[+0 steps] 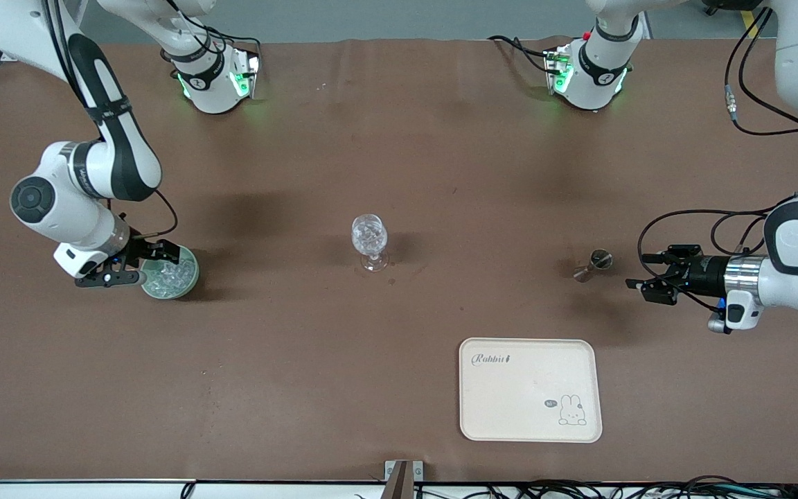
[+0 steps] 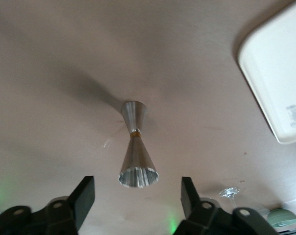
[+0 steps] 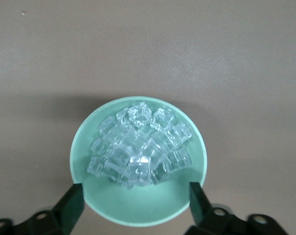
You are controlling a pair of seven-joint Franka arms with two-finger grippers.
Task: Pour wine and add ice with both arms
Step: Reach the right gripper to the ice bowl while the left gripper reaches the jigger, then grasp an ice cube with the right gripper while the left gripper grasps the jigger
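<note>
The ice (image 3: 138,149) is heaped in a pale green bowl (image 3: 138,205) at the right arm's end of the table, also seen in the front view (image 1: 172,274). My right gripper (image 3: 136,203) is open, with its fingers on either side of the bowl's rim (image 1: 156,265). A clear wine glass (image 1: 369,240) stands upright mid-table, its cup glinting. A metal jigger (image 2: 135,147) stands at the left arm's end (image 1: 593,265). My left gripper (image 2: 136,196) is open and empty, level with the jigger and a little short of it (image 1: 645,272).
A cream tray (image 1: 530,389) with a rabbit print lies nearer the front camera than the jigger; its corner shows in the left wrist view (image 2: 277,73). The two arm bases (image 1: 215,80) (image 1: 589,76) stand at the table's back edge.
</note>
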